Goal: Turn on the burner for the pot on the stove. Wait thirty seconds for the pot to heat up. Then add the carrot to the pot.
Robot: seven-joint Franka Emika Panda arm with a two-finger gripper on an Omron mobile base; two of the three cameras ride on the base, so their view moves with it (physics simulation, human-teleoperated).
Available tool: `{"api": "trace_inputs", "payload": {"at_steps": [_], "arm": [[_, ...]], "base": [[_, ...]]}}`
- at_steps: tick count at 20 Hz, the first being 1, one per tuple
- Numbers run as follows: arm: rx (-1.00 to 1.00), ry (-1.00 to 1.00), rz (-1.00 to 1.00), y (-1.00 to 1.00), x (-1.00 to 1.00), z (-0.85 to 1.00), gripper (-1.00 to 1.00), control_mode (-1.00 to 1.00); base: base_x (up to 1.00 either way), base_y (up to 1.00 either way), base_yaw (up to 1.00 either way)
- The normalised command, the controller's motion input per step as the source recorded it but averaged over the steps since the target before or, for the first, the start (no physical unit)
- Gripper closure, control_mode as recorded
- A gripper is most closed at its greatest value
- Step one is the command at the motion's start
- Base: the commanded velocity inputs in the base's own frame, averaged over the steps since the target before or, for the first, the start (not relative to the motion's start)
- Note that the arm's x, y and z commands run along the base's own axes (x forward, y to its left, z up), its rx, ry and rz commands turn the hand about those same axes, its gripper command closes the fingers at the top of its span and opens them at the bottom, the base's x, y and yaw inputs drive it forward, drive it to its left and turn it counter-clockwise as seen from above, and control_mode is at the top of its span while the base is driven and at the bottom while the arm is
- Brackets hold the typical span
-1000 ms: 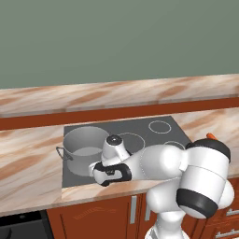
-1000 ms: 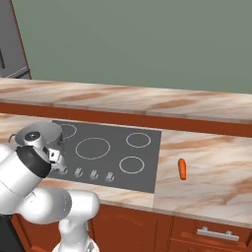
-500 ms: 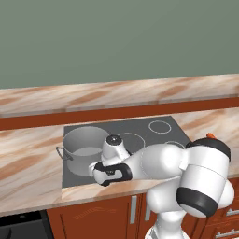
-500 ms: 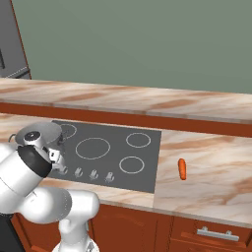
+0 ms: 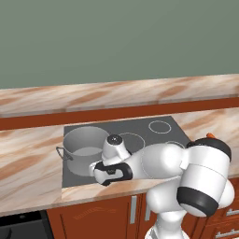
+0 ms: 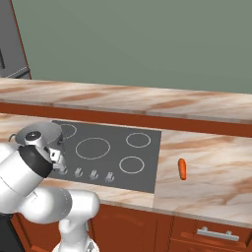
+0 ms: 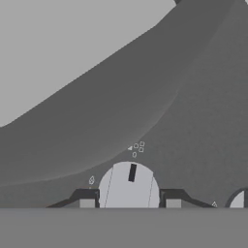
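The grey pot (image 5: 84, 144) stands on the front left ring of the dark stove (image 5: 145, 133); up close its curved wall (image 7: 72, 72) rises behind the knobs. My gripper (image 7: 129, 201) is low at the stove's front left, and its fingertips (image 7: 87, 199) press both sides of a silver knob (image 7: 129, 188) whose dark mark points almost straight away from the hand. From the base, the gripper (image 6: 58, 162) sits over the leftmost knob of the row. The orange carrot (image 6: 182, 169) lies on the counter right of the stove (image 6: 123, 152).
A second knob (image 7: 240, 199) shows just right of the held one, and more knobs (image 6: 93, 174) line the stove's front edge. My arm (image 5: 158, 161) lies across the stove's front. A raised marble ledge (image 6: 147, 98) runs along the back wall.
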Motion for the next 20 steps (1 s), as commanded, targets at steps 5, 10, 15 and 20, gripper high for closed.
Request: {"api": "trace_inputs", "payload": {"at_steps": [5, 10, 15, 20], "arm": [[0.0, 0.0, 0.0, 0.0, 0.0, 0.0, 1.0, -1.0], [0.0, 0.0, 0.05, 0.0, 0.0, 0.0, 1.0, -1.0], [0.0, 0.0, 0.1, 0.0, 0.0, 0.0, 1.0, -1.0], [0.0, 0.02, 0.12, 0.0, 0.0, 0.0, 1.0, -1.0]], "base": [[0.0, 0.0, 0.0], [0.0, 0.0, 0.0], [0.0, 0.0, 0.0], [0.0, 0.0, 0.0]]}}
